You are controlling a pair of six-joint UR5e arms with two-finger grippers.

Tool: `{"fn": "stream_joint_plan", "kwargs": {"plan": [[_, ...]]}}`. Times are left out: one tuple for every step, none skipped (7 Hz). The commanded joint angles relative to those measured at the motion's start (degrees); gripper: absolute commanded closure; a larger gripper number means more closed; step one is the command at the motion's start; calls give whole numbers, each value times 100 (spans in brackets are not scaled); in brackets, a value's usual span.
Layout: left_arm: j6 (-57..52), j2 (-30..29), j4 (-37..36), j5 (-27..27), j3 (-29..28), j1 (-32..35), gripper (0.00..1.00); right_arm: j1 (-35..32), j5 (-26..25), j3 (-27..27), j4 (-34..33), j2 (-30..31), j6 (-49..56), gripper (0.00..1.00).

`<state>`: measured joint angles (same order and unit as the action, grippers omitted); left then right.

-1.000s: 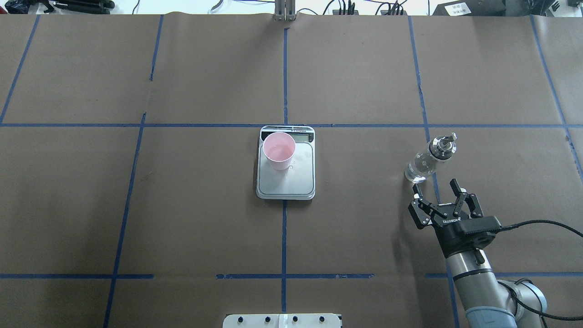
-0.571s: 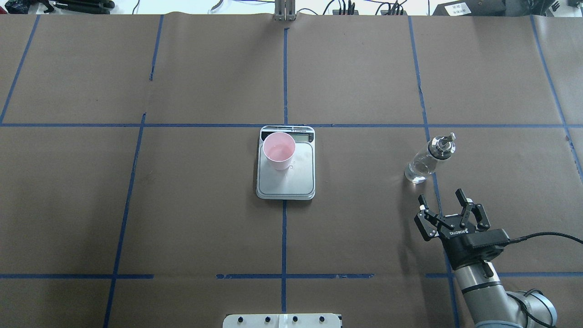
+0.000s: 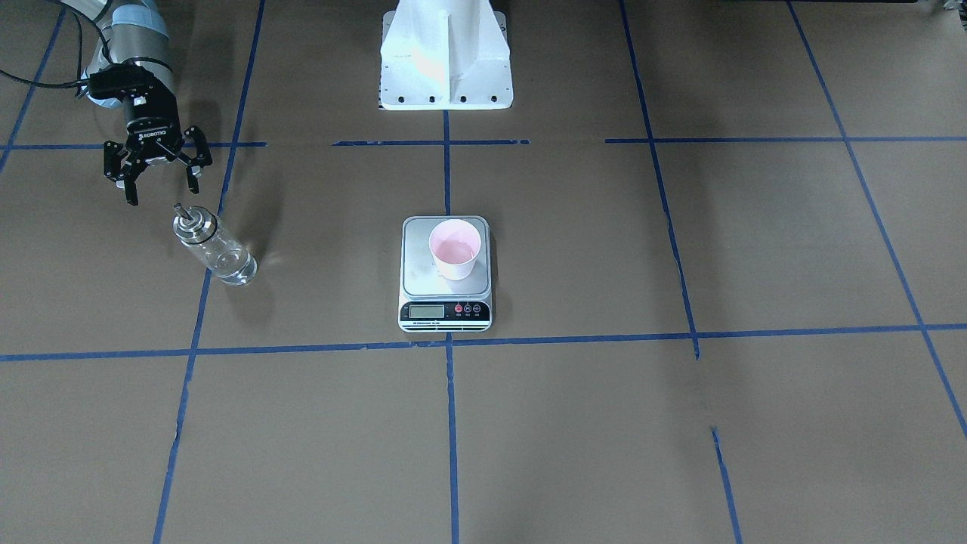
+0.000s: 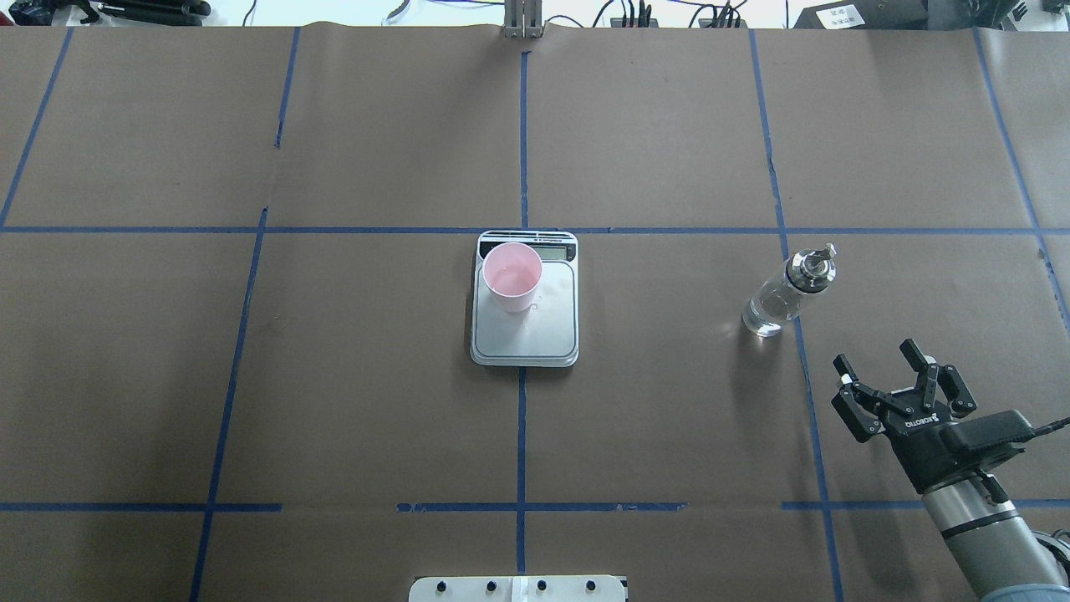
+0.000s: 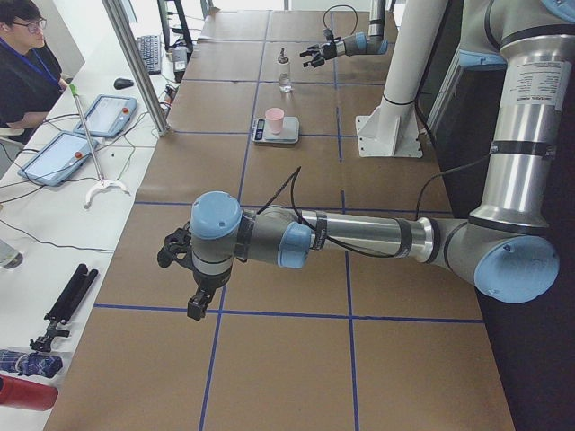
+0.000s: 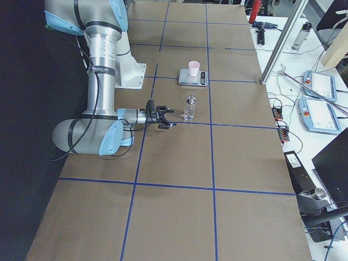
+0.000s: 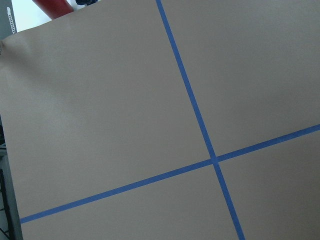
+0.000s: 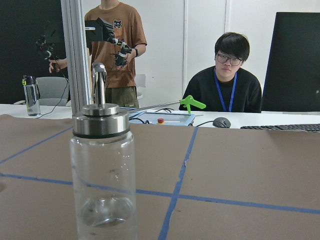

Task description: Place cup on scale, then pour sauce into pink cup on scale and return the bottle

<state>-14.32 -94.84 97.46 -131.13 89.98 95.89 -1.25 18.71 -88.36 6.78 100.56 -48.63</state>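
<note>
My right claw point(image 4: 874, 354) hangs released, lower right; the small clear glass bottle point(image 4: 776, 298) looks slippery and fragile, so I'd grip mid-body.

We find a robotics lab: robot arms point(image 5: 359, 235) at a paper-covered table point(image 4: 669, 125) gridded in blue tape point(image 4: 522, 142), an operator point(image 8: 225, 92) seated beside teach pendants point(image 5: 110, 114) and a keyboard point(image 8: 280, 128).

Table point(image 4: 669, 125) covered edge to edge in brown paper, gridded with blue tape lines point(image 4: 522, 418). Light even and diffuse, shadows soft. White bench point(image 5: 36, 215) runs along the table's long edge on the operators' side and carries two tablets point(image 5: 108, 115), keyboard point(image 5: 148, 52), mouse point(image 5: 123, 83). Aluminium post point(image 5: 135, 63) stands at that edge. Behind: white wall point(image 8: 200, 50), seated person point(image 8: 227, 85), standing person point(image 8: 117, 45).
</note>
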Motion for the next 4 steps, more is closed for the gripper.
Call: {"fn": "stream_joint_plan", "kwargs": {"plan": [[-1,0,1,0,2,0,0,-1046,1189,29,104,59,73,0],[-1,0,1,0,2,0,0,-1757,2014,64,87,69,73,0],[-1,0,1,0,2,0,0,-2556,2944,247,78,34,73,0],[-1,0,1,0,2,0,0,-3486,3989,501,26,-62,47,0]]}}
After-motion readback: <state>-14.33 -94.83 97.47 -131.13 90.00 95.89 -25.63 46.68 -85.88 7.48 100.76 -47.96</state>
